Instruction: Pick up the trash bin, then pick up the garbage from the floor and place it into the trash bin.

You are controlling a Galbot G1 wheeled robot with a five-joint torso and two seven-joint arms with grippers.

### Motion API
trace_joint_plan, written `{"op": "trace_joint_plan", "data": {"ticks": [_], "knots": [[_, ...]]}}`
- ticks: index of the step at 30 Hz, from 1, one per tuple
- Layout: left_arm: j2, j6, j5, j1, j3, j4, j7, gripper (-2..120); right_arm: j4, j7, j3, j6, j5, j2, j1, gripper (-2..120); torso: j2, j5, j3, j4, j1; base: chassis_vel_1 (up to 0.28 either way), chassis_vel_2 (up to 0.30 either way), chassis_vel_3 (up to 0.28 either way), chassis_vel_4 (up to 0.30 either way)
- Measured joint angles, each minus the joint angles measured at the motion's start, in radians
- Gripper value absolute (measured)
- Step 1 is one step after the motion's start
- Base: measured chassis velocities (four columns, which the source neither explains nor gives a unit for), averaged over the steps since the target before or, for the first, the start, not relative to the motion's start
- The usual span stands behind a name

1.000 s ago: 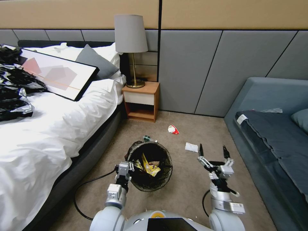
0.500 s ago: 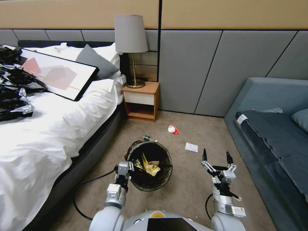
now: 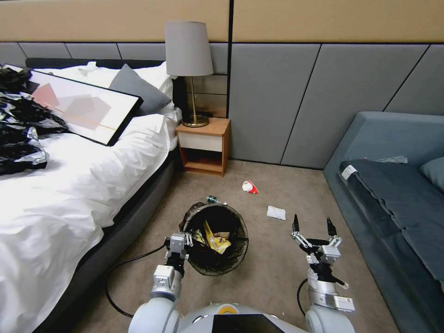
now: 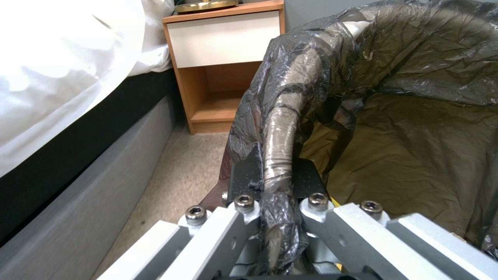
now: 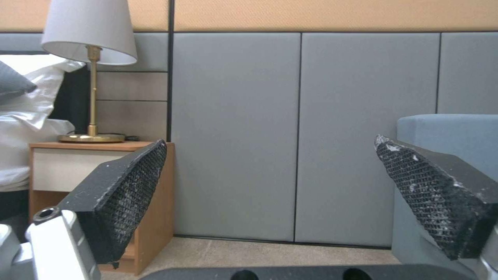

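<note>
Beige carpet, lower centre: left gripper (image 3: pixel 185 240) clamps the black-lined white plastic bin (image 3: pixel 215 238); right gripper (image 3: pixel 313 227) (spread, empty) must next reach the white paper scrap (image 3: pixel 276 212).

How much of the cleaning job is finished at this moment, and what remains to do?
Done: the left tool is shut on the rim of the bin, and yellow packets lie inside it. In hand: the right tool hangs open and empty above the carpet. Left: a white paper scrap, a red-and-white wrapper and a small bottle behind the bin are on the floor.
</note>
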Motion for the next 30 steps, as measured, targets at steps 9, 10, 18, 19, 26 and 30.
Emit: {"op": "trace_joint_plan", "data": {"ticks": [9, 10, 18, 19, 26, 30], "knots": [[-0.001, 0.000, 0.001, -0.002, -0.002, 0.000, 0.000, 1, -0.002, -0.002, 0.010, -0.006, 0.006, -0.004, 0.009, 100, 0.000, -0.0004, 0.000, 0.0000, 0.000, -0.206, 0.220, 0.232, -0.213], [-0.001, 0.000, 0.001, -0.002, -0.001, 0.000, 0.000, 1, -0.002, -0.002, 0.011, -0.006, 0.006, -0.004, 0.010, 100, 0.000, -0.0001, 0.000, 0.0000, 0.000, -0.218, 0.207, 0.208, -0.236], [-0.002, 0.000, 0.001, -0.001, -0.001, 0.000, 0.000, 1, -0.002, -0.003, 0.011, -0.008, 0.007, -0.005, 0.010, 100, 0.000, -0.0003, 0.000, 0.0001, 0.000, -0.192, 0.185, 0.183, -0.199], [-0.002, 0.000, 0.001, -0.001, -0.001, 0.000, 0.000, 1, -0.002, -0.003, 0.011, -0.008, 0.007, -0.005, 0.010, 100, 0.000, -0.0003, 0.000, 0.0001, 0.000, -0.167, 0.197, 0.196, -0.210], [-0.002, 0.000, 0.001, -0.001, -0.001, 0.000, 0.000, 1, -0.002, -0.003, 0.011, -0.008, 0.006, -0.005, 0.010, 100, 0.000, -0.0003, 0.000, 0.0001, 0.000, -0.202, 0.196, 0.190, -0.209], [-0.002, 0.000, 0.001, -0.001, -0.001, 0.000, 0.000, 1, -0.001, -0.003, 0.011, -0.008, 0.006, -0.005, 0.011, 100, 0.000, -0.0002, 0.000, 0.0000, 0.000, -0.189, 0.192, 0.196, -0.196]]}}
